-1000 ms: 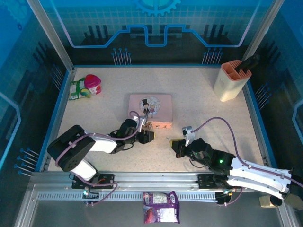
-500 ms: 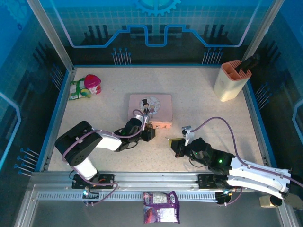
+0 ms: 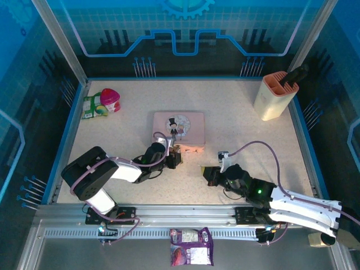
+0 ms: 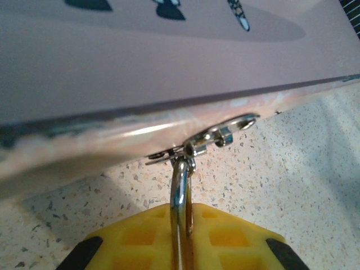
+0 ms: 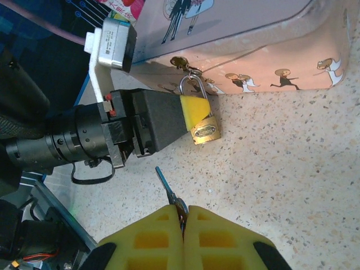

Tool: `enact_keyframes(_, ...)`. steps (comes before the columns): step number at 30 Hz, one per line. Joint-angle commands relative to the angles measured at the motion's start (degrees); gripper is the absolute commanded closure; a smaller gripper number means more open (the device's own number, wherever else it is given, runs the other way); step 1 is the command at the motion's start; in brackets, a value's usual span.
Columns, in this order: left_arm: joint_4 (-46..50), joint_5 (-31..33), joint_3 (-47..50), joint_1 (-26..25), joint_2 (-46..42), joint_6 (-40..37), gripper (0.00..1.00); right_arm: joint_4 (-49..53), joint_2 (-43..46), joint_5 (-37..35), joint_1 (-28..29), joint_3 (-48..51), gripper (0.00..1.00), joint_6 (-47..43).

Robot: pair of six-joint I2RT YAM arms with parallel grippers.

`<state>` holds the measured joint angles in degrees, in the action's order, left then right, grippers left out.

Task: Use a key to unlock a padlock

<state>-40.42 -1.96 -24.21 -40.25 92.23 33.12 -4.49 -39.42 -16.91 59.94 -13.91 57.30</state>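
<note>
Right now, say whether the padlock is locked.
Locked, apparently: the padlock has its shackle seated on the visible side, the other hidden by the left gripper; the key is apart, in the right gripper.

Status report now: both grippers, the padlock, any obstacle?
Left gripper shut on padlock at pink tin's hasp. Right gripper shut on key, short of padlock. No obstacle between.

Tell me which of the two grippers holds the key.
The right gripper: it pinches the small key. The left gripper is shut on the padlock instead.
</note>
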Motion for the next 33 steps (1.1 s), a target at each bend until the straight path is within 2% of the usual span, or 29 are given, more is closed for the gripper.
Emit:
enact_keyframes(1, -0.69, -2.25, 0.41, -0.26, -2.85, 2.75, 0.90, -4.20, -0.89, -0.02, -0.35, 2.12, 1.00, 6.48)
enact_keyframes(7, 5.77, -0.87, -1.56, -0.22, -6.99, 12.95, 0.91, -13.11, -2.35, -2.16, 0.08, 7.40, 1.00, 17.67)
enact_keyframes(11, 5.02, -1.12, -1.64, -0.23, -8.42, 19.37, 0.94, -17.75, -4.98, -3.13, 0.72, 8.43, 1.00, 21.03)
enact_keyframes(14, 2.55, 0.26, -0.43, -0.19, -8.82, 23.26, 0.97, -24.93, -8.47, -3.01, 0.75, 10.13, 1.00, 24.48)
enact_keyframes(19, 0.56, -0.21, -0.40, -0.24, -9.10, 26.14, 0.98, -30.04, -15.17, -1.04, 0.94, 8.52, 1.00, 26.98)
enact_keyframes(27, -0.74, -2.13, -0.27, -0.18, -10.22, 29.44, 1.00, -47.76, -31.57, 3.54, 0.44, 8.46, 1.00, 34.27)
enact_keyframes(33, -3.33, -3.13, 0.10, -0.22, -10.22, 30.72, 1.00, -69.75, -49.84, 6.91, 0.15, 7.82, 1.00, 39.13)
